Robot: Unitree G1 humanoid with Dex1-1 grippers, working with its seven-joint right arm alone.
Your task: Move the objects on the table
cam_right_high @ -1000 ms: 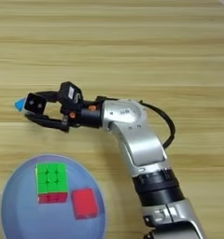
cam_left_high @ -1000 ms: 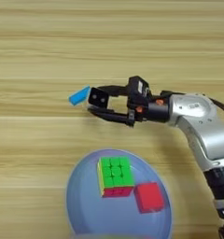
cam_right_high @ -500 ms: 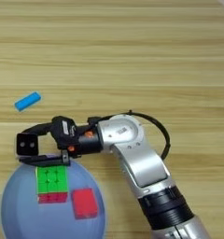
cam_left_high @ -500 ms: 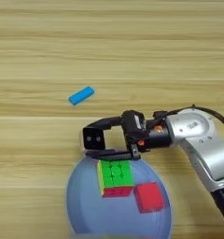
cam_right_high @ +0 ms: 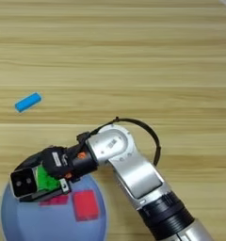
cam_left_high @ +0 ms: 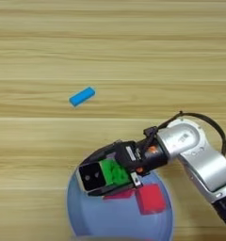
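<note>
My right gripper hangs over the left part of the round blue plate, part shut, with a small black square with pale dots at its tip. Its black fingers cover most of the green-and-red puzzle cube, which lies on the plate; a strip of its red side shows below them. The plain red cube sits on the plate just right of the gripper. The flat blue bar lies alone on the table, well up and to the left of the plate.
The silver forearm with a black cable loop comes in from the lower right and crosses the plate's right rim. In the right eye view the plate sits at the bottom left corner.
The gripper has moved from beside the blue bar down and towards me, and now stands over the plate and the puzzle cube. The blue bar stayed where it was.
</note>
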